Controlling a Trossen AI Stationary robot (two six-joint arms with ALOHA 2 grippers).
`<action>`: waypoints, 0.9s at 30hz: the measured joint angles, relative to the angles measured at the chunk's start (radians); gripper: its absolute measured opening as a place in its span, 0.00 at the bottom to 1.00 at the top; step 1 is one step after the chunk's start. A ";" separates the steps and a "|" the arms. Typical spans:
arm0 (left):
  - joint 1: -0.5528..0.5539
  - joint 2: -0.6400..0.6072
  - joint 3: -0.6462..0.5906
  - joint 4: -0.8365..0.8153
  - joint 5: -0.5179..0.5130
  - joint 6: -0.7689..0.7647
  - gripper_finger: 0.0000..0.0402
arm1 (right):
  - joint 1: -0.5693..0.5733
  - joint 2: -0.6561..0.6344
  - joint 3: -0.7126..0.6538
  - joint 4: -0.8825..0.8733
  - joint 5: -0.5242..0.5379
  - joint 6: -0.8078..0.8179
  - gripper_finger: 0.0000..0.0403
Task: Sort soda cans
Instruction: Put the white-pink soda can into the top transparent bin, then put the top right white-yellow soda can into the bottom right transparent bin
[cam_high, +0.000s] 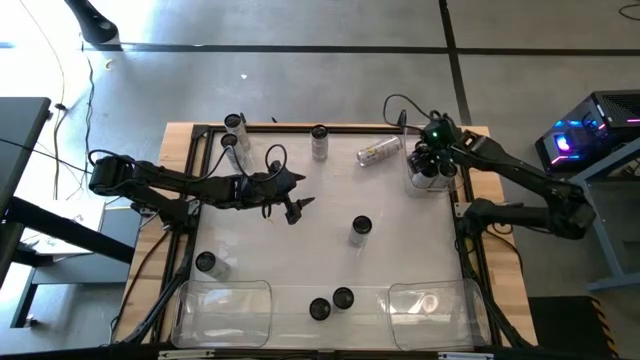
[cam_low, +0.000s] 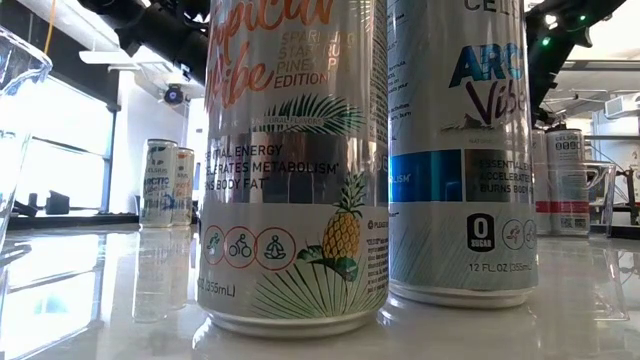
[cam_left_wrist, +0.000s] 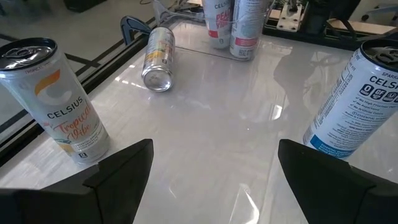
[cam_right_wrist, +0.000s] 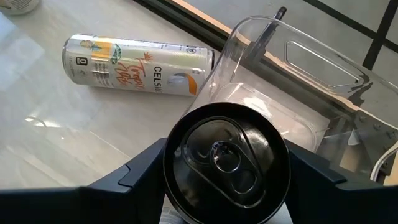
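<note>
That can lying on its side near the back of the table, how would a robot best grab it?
Probably from straight above, closing across the middle of its round body. The tipped can lies flat with bare table on both long sides, so fingers can straddle it there; its ends offer less to hold. The right gripper is nearest but already holds an upright can.

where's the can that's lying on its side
In the high view the tipped can lies near the table's far edge, right of centre, between an upright can and the right hand. The right wrist view shows it beside a clear bin.
</note>
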 joint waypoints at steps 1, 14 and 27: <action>0.000 0.000 0.000 0.000 0.000 0.000 0.85 | 0.000 0.000 0.000 0.000 0.000 0.000 0.58; 0.000 0.000 0.000 0.000 0.002 -0.001 0.85 | 0.001 -0.003 0.062 -0.095 -0.002 0.039 0.92; 0.000 0.000 0.000 0.000 -0.001 -0.009 0.85 | 0.052 -0.003 0.171 0.027 -0.096 -0.002 0.92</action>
